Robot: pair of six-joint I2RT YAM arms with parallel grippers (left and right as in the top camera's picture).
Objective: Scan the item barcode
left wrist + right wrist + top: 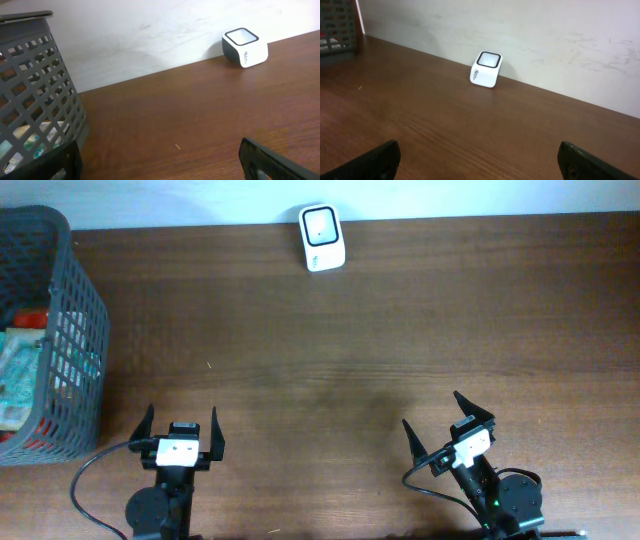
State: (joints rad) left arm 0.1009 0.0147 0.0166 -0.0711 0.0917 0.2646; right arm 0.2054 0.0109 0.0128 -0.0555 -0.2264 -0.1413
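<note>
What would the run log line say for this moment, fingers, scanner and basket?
left fingers: open, empty | right fingers: open, empty | scanner: far table edge, untouched | basket: left side, items inside

Both arms low at the near edge, jaws spread wide and empty.

The left black two-finger gripper (181, 427) sits at the near left, its white wrist block behind it, pointed fingers aimed straight toward the far edge and standing well apart. The right black two-finger gripper (447, 416) sits at the near right, angled slightly leftward, jaws equally wide. Neither holds or touches anything. A black cable loops from each wrist.
</note>
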